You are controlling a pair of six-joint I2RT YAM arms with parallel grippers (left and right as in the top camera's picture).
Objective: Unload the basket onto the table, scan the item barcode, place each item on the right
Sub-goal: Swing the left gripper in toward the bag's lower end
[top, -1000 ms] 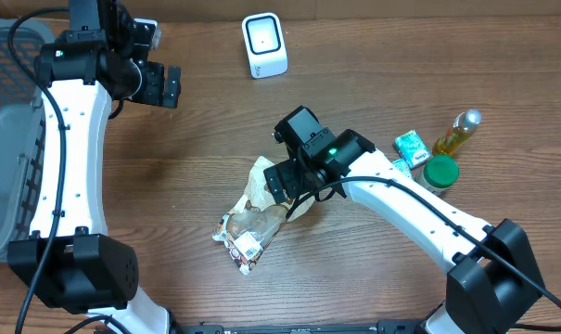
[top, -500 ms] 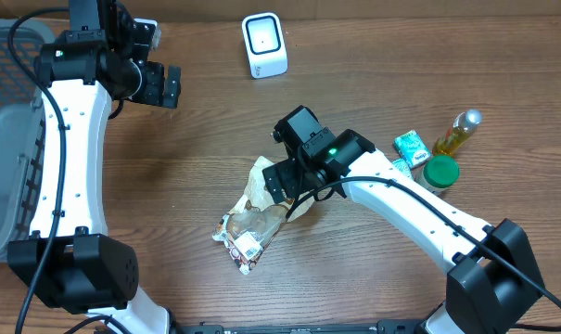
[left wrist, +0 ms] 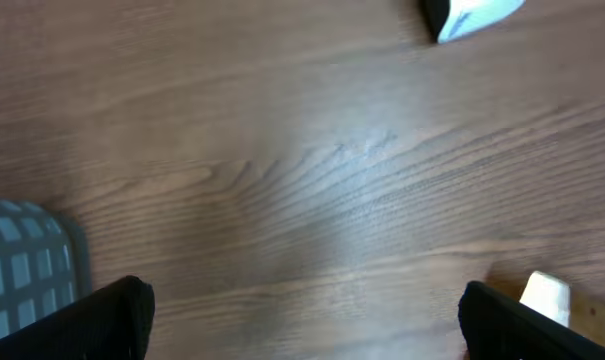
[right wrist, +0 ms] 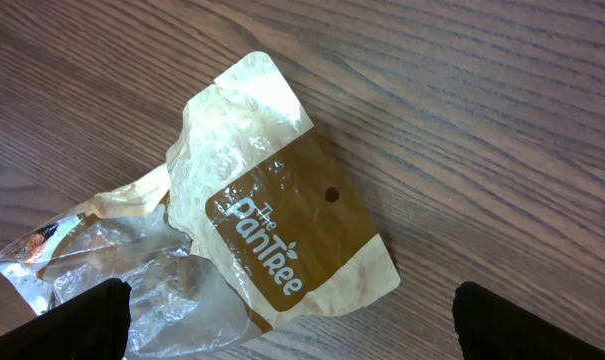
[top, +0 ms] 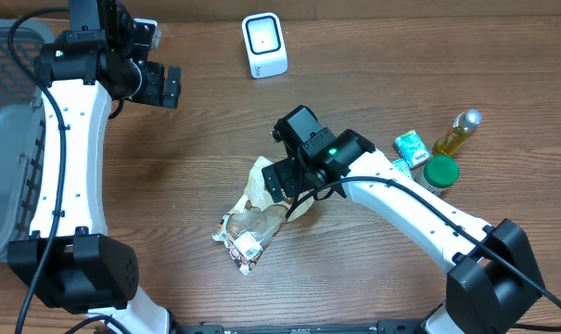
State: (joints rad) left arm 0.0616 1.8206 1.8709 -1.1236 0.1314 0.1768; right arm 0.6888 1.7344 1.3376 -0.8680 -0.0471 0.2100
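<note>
The item is a crumpled snack bag with a brown label and a clear plastic lower part, lying flat at the table's middle. A white barcode sticker shows near its lower end. My right gripper hovers over the bag's upper end, open, its fingers spread wide on either side of the bag without touching it. The white scanner stands at the back centre. My left gripper hangs open over bare wood at the back left, holding nothing.
A grey mesh basket fills the left edge and shows in the left wrist view's corner. A green carton, a yellow oil bottle and a green-lidded jar cluster at the right.
</note>
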